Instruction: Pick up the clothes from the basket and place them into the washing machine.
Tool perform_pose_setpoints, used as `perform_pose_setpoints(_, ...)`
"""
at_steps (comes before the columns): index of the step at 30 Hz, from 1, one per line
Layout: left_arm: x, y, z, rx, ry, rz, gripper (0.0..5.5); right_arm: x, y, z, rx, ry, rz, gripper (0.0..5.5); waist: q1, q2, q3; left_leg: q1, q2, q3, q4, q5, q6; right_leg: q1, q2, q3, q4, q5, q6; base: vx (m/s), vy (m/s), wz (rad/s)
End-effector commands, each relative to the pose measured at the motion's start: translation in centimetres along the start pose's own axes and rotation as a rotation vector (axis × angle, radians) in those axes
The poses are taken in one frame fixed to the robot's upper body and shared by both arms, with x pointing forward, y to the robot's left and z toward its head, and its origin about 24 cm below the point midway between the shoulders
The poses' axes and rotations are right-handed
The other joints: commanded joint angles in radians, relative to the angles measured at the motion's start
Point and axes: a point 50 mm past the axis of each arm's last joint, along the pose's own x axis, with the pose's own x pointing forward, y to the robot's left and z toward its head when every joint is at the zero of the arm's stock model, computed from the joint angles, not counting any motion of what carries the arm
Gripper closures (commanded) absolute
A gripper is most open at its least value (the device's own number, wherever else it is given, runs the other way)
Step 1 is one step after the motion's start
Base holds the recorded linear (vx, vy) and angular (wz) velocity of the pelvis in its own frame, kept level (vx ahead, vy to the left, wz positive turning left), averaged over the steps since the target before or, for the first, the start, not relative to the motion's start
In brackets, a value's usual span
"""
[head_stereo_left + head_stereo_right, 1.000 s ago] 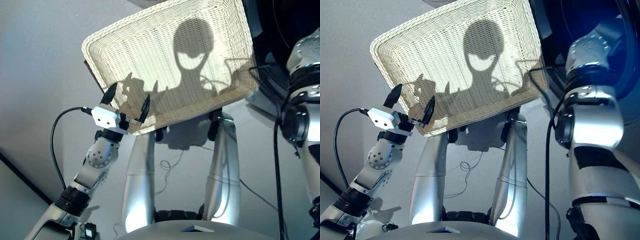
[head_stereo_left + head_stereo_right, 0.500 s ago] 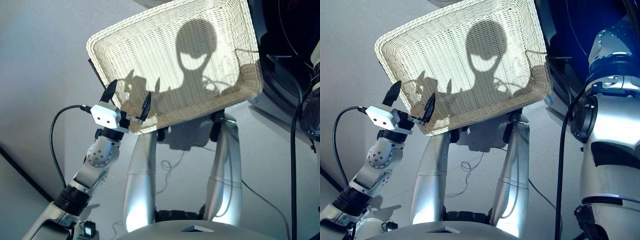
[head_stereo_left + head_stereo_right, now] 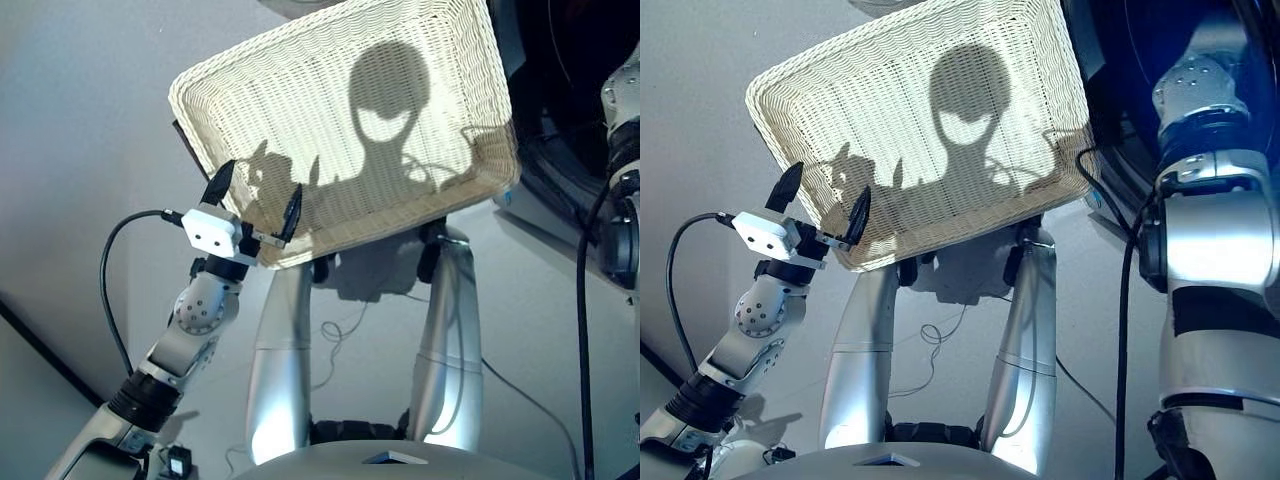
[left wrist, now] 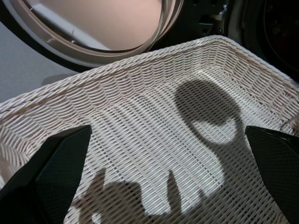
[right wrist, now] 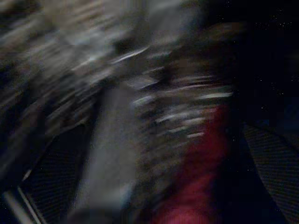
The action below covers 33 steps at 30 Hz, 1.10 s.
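Clothes are absent from the basket (image 3: 300, 100), a red garment (image 5: 196, 186) blurs before the unreadable right pincer, the left pincer (image 3: 252, 200) hangs spread, so withdrawal is judged next.

The basket (image 3: 300, 90) lies left of the washing machine (image 3: 560, 150).

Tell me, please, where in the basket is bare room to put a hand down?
The whole woven floor of the basket is bare, from rim to rim; no clothes lie in it. The left hand, fingers open, hovers over its near corner. The right side is by the washing machine, where the right arm reaches.
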Motion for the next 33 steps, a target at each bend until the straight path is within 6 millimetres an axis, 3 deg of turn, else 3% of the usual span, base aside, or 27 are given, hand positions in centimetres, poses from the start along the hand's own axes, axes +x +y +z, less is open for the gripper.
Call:
perform_pose_setpoints(1,-1.2,0.3,1.3,-0.031,-0.069,0.045,0.0,-4.8,2.9,-4.2,-0.24,0.043,0.386,0.0,-0.013,-0.017,-0.071,-0.015,0.001,-0.027,-0.061,0.057,-0.018,0.05,0.01,-0.019,0.061,-0.094,-0.069,0.0,0.0,0.0)
perform_pose_setpoints(9,-1.7,0.9,1.5,-0.003,-0.074,0.08,0.0,-11.5,3.3,-7.8,-0.334,0.144,0.691,0.0,-0.023,-0.026,-0.071,-0.016,0.005,-0.025,-0.051,0.054,-0.014,0.05,0.008,-0.023,0.065,-0.095,-0.068,0.0,0.0,0.0)
perform_pose_setpoints(15,-2.1,1.4,1.8,0.015,-0.089,0.103,0.0,-15.4,3.4,-8.4,-0.399,0.161,0.91,0.0,-0.025,-0.033,-0.078,-0.014,0.007,-0.025,-0.048,0.049,-0.01,0.051,0.004,-0.023,0.067,-0.099,-0.065,0.0,0.0,0.0)
perform_pose_setpoints(20,-2.5,1.6,1.9,0.031,-0.087,0.096,0.0,-17.3,1.8,-8.9,-0.526,0.185,1.047,0.0,-0.026,-0.037,-0.079,-0.008,0.01,-0.025,-0.049,0.046,-0.009,0.058,-0.003,-0.025,0.062,-0.098,-0.06,0.0,0.0,0.0)
perform_pose_setpoints(27,-2.9,1.3,1.0,0.015,-0.059,0.094,0.0,-20.3,-1.6,-11.6,-0.523,0.38,1.028,0.0,-0.022,-0.035,-0.096,0.012,0.008,-0.023,-0.061,0.046,-0.007,0.076,-0.007,-0.025,0.052,-0.099,-0.056,0.0,0.0,0.0)
perform_pose_setpoints(33,-2.8,1.3,0.6,0.021,-0.058,0.111,0.0,-21.3,-2.1,-12.5,-0.516,0.41,1.0,0.0,-0.021,-0.041,-0.116,0.023,0.01,-0.02,-0.07,0.043,-0.01,0.084,-0.013,-0.024,0.045,-0.102,-0.054,0.0,0.0,0.0)
